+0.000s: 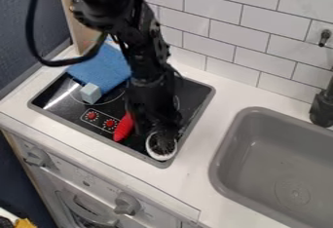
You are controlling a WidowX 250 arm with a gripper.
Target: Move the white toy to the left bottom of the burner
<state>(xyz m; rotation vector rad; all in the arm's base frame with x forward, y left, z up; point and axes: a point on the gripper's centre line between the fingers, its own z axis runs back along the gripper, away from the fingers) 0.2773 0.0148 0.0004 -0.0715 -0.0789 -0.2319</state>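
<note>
The black gripper (163, 133) hangs down over the right front part of the black burner plate (68, 97). Directly below its tip lies a white round toy (152, 150) with a dark middle, close to the plate's front right corner. The gripper's lower end overlaps the toy's upper part and hides some of it; whether it holds the toy I cannot tell.
Just left of the gripper lies a red object (123, 127), partly hidden by it. A pale blue block (90, 93) and a blue cloth (102, 67) are on the stove's left side. The grey sink (222, 146) is at right, below a dark faucet (322, 108).
</note>
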